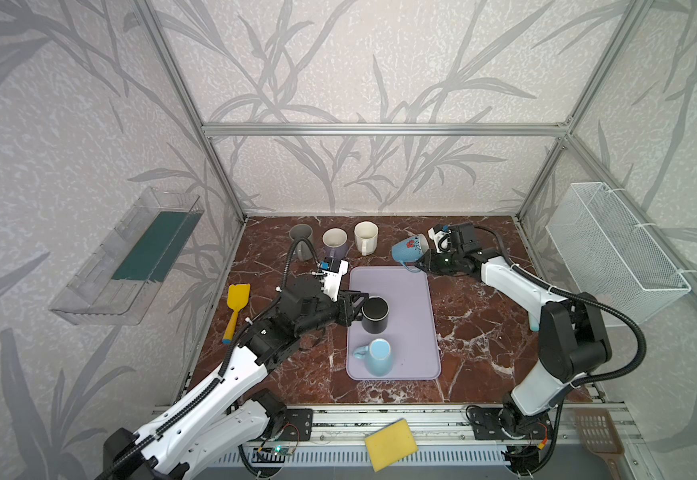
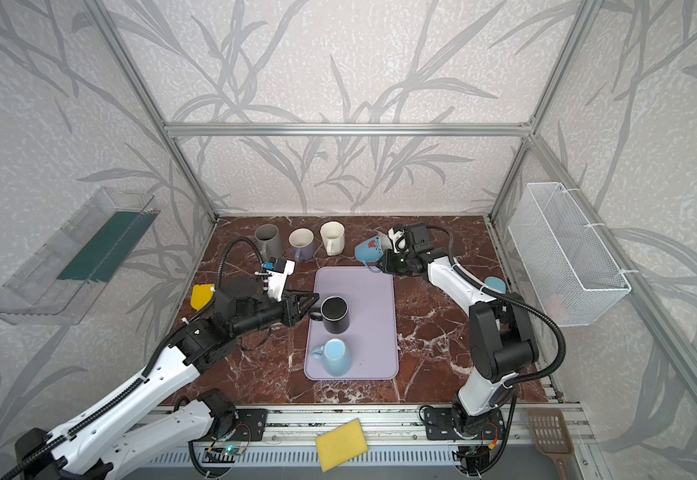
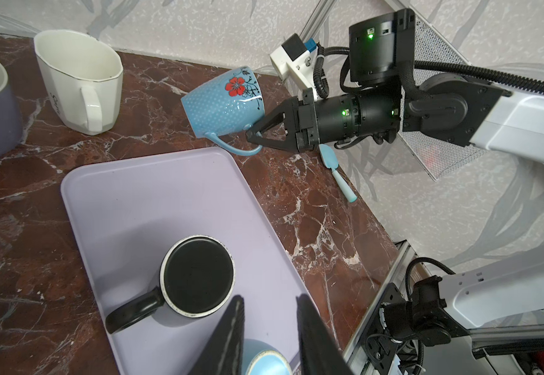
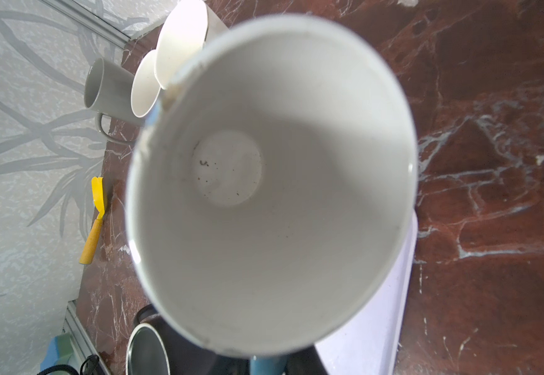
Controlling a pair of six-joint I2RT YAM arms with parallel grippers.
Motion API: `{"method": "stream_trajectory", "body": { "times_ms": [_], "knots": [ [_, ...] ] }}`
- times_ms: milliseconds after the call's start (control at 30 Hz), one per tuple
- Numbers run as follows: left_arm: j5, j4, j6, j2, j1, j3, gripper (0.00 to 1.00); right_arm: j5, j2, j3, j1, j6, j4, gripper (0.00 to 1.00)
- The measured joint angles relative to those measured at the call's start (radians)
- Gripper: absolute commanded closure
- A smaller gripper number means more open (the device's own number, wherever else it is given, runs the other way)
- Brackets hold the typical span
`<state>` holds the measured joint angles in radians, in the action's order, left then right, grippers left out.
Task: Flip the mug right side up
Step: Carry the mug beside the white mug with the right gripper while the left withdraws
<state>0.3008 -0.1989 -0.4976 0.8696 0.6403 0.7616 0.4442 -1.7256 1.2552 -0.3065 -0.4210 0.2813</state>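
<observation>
Left wrist view is showing the purple tray (image 3: 154, 194), and two mugs are sitting on it. A black mug (image 3: 197, 276) is standing near the middle of the tray. A light blue mug (image 1: 378, 357) is standing at the tray's near end and is looking bottom-up. Past the tray's far edge, a grey mug (image 1: 302, 241), a purple mug (image 1: 335, 243) and a white mug (image 1: 366, 237) are standing in a row with their mouths up, and their outer walls are showing. The blue flower mug (image 3: 222, 104) is hanging just past the tray's far right corner. It is tipping over on its side, with white dots and a red flower showing on its wall. Its handle is pointing down toward the tray corner. Its inside is looking white, with a few dark specks at the bottom. The right gripper (image 3: 252, 134) is pinching tight where the handle meets the mug. The right arm is reaching low and almost flat from the tray's right side. The left gripper (image 3: 269, 300) is hanging over the tray's left edge, right beside the black mug. Its fingers are standing apart and are gripping nothing. The left arm is stretching high toward the tray.
</observation>
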Motion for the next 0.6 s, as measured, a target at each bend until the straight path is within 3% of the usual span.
{"method": "stream_trajectory", "body": {
  "times_ms": [600],
  "knots": [
    [-0.027, -0.038, 0.000, -0.042, 0.000, -0.012, 0.71, -0.092, -0.263, 0.283, -0.027, 0.056, 0.127, 1.00]
  ]
}}
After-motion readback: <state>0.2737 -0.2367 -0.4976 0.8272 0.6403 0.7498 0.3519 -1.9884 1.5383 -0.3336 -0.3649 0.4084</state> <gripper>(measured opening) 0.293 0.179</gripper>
